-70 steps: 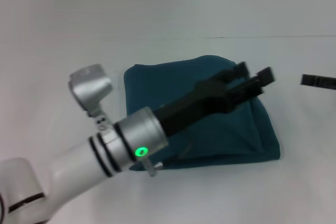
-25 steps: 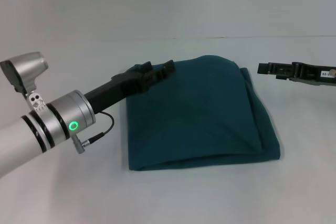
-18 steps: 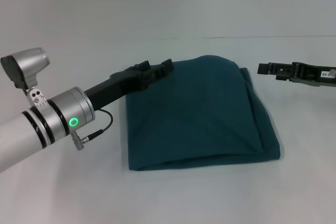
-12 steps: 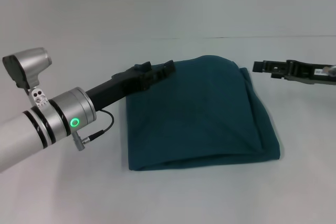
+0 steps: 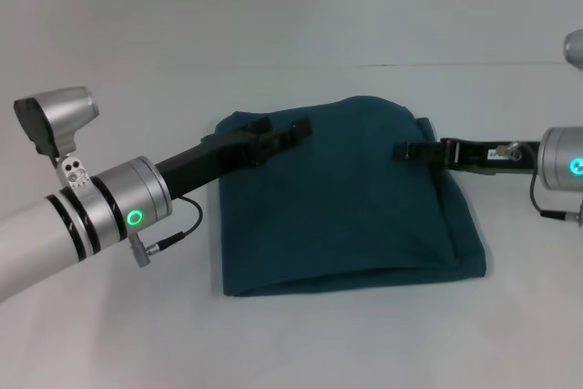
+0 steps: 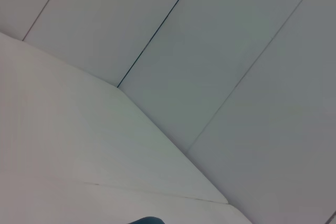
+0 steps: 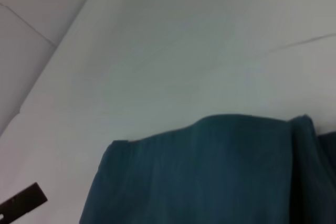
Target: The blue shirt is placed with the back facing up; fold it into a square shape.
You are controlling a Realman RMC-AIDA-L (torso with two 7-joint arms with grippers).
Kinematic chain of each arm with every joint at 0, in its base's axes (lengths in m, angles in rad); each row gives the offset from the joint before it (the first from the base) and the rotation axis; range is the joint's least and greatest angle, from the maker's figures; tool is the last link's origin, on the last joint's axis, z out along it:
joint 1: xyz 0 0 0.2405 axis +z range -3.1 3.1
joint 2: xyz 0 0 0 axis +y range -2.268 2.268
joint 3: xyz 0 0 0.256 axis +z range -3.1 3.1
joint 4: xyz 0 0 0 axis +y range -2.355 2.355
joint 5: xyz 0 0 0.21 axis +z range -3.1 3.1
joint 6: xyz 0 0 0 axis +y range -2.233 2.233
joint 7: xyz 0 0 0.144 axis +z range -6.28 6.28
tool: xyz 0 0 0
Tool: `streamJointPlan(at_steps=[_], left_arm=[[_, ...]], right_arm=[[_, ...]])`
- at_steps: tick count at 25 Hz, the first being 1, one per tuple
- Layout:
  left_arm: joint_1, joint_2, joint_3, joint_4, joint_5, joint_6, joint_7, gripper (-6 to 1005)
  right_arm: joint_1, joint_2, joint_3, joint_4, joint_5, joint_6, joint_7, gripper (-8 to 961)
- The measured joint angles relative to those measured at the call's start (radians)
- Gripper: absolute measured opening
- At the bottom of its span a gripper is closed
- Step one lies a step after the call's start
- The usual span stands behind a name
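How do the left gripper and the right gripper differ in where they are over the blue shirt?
The left gripper comes in from the robot's left and sits over the far left corner of the blue shirt; the right gripper comes in from the right, over the shirt's right edge. The left one slants upward toward its tip; the right one lies almost level. Both are black and point inward over the folded shirt.

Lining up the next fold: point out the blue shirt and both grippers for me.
blue shirt (image 5: 346, 216): head view, middle of the folded top layer.
left gripper (image 5: 290, 129): head view, fingertips over the shirt's far left corner.
right gripper (image 5: 408, 150): head view, fingertips over the shirt's right edge.
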Motion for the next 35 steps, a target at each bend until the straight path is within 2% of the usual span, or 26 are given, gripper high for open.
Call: streamJointPlan(at_steps=[15, 28, 33, 35], left_arm=[[0.005, 0.002, 0.003, 0.000, 0.000, 0.003, 0.000, 887], [0.014, 0.001, 0.003, 0.002, -0.001, 0.002, 0.000, 887], [0.018, 0.001, 0.002, 0.002, -0.001, 0.002, 0.000, 887], [0.019, 0.001, 0.002, 0.002, -0.001, 0.002, 0.000, 887]], right_arm=[[-0.007, 0.024, -0.023, 0.013, 0.000, 0.027, 0.000, 850], [-0.001, 0.042, -0.051, 0.014, -0.002, 0.077, -0.001, 517], [-0.005, 0.044, -0.048, 0.014, 0.003, 0.080, -0.007, 263], [-0.007, 0.044, -0.044, 0.014, 0.005, 0.082, -0.011, 189]])
